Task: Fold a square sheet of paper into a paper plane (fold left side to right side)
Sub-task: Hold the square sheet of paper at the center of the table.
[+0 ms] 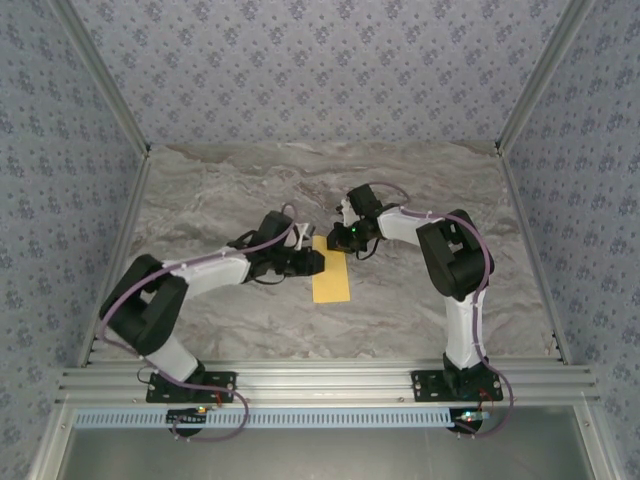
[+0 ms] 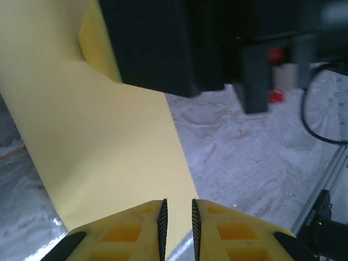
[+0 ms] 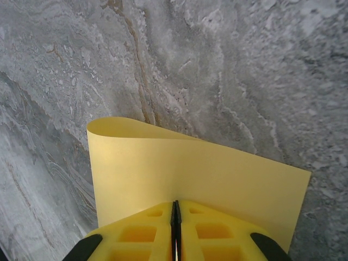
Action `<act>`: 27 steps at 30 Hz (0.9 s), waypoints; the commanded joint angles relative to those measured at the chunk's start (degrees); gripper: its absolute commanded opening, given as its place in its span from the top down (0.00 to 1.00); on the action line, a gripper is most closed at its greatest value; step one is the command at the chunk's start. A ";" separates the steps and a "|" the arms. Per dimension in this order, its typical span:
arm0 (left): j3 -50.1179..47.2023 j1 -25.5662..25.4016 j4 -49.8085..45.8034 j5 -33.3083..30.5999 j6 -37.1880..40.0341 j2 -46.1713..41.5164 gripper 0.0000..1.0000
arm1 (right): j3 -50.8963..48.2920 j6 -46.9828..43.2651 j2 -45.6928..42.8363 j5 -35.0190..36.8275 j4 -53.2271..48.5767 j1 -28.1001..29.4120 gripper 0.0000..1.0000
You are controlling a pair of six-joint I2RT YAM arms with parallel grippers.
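Top external: we find the folded-over square sheet of paper (image 1: 331,277) mid-frame on the table (image 1: 430,190). The right gripper (image 3: 175,204) presses down on it; the left gripper (image 2: 178,210) stands slightly apart.

You're looking at the square sheet of paper (image 1: 331,275), plain mustard yellow, doubled over so it reads from above as a narrow rectangle lying near the middle of the tabletop (image 1: 420,320). In the right wrist view its bend is a soft, open curl, not creased flat.
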 commanded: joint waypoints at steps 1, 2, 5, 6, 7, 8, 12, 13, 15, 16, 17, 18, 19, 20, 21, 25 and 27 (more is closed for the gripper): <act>2.48 0.01 -0.38 1.37 0.98 4.15 0.79 | -0.05 -0.53 1.93 3.29 -4.66 0.35 0.90; 2.69 0.05 -0.10 1.37 0.72 5.05 0.79 | 0.00 -0.47 1.94 3.20 -4.66 0.29 0.90; 2.57 -0.21 0.74 1.28 0.20 7.18 0.80 | 0.16 -0.48 1.84 2.81 -4.27 0.31 0.90; 2.41 -0.37 0.85 1.24 0.10 7.55 0.80 | 0.32 -0.38 1.84 2.60 -4.10 0.36 0.90; 2.26 -0.51 1.03 1.02 -0.03 7.99 0.80 | 0.44 -0.38 1.84 2.30 -3.71 0.35 0.90; 2.08 -0.68 1.01 0.77 -0.19 8.33 0.79 | 0.61 -0.35 1.80 1.91 -3.35 0.30 0.89; 1.95 -1.11 -0.77 -0.93 -2.30 10.05 0.80 | 1.81 -0.61 0.96 0.98 -2.50 0.13 0.89; 1.56 -1.18 -0.70 -1.28 -2.97 10.45 0.80 | 2.16 -0.88 0.35 1.01 -2.37 0.00 0.89; 0.27 -1.38 0.06 -2.11 -4.28 10.72 0.80 | 2.82 -1.54 -1.58 1.66 -2.84 -0.37 0.88; -0.19 -1.56 0.28 -2.47 -4.67 10.70 0.80 | 2.84 -1.92 -2.64 2.32 -3.21 -0.65 0.88; -0.74 -1.73 0.37 -2.90 -5.20 10.59 0.81 | 2.68 -2.20 -4.10 3.11 -3.71 -1.02 0.87; -1.11 -1.90 0.66 -3.19 -5.48 10.52 0.81 | 2.09 -2.47 -5.80 3.89 -4.13 -1.42 0.87; -1.41 -2.10 0.96 -3.35 -5.69 10.52 0.81 | 1.48 -2.85 -7.17 4.38 -4.41 -1.88 0.86; -1.57 -2.25 1.19 -3.42 -5.90 10.59 0.81 | 0.46 -3.21 -9.14 4.66 -4.70 -2.25 0.85; -1.53 -2.37 1.21 -3.51 -6.06 10.68 0.81 | -0.92 -3.64 -11.02 4.85 -5.09 -2.64 0.85; -1.02 -2.68 0.91 -3.64 -6.01 10.80 0.81 | -8.10 -4.33 -18.18 4.59 -6.27 -2.69 0.84; -1.00 -2.68 0.85 -3.73 -6.08 10.70 0.81 | -12.56 -3.79 -21.10 3.51 -6.02 -1.46 0.85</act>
